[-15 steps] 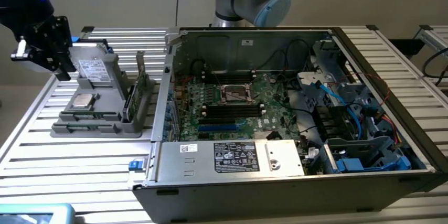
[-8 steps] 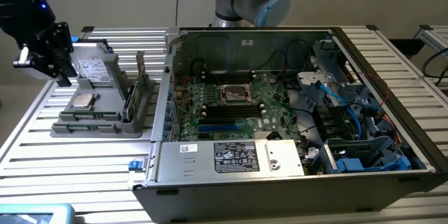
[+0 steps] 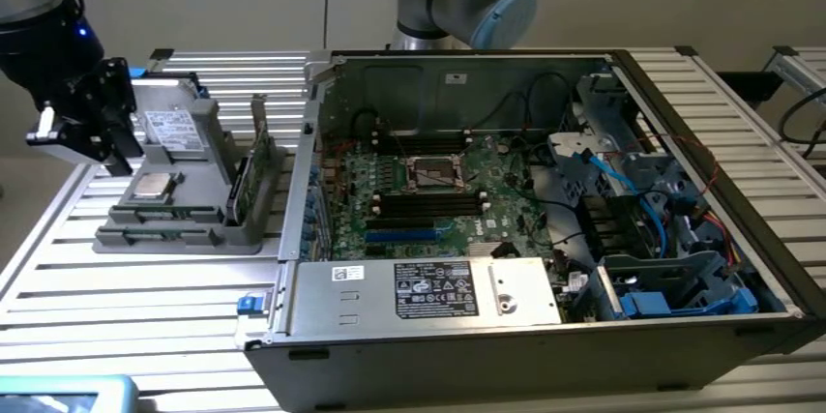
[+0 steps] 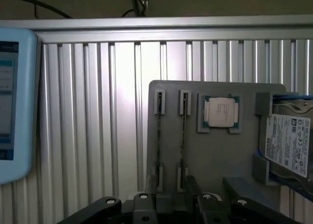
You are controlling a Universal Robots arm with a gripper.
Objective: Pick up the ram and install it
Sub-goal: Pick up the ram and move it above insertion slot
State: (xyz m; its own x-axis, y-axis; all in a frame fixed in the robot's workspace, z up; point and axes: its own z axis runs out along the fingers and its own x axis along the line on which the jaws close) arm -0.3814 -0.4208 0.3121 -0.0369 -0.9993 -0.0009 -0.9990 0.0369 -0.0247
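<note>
the pincer (image 3: 114, 152) hung spread and empty by the grey holder (image 3: 181, 229) on the table (image 3: 155, 316); the ram (image 3: 262, 157) stood on edge in the holder's slots, probably so its top edge could be pinched; the open computer case (image 3: 516, 336) sat alongside, probably to keep the memory slots (image 3: 427, 202) near.

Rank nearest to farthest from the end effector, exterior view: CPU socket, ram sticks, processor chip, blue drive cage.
1. processor chip, on tray beside end effector
2. ram sticks, tray's front edge
3. CPU socket, mid motherboard
4. blue drive cage, case's far end
</note>
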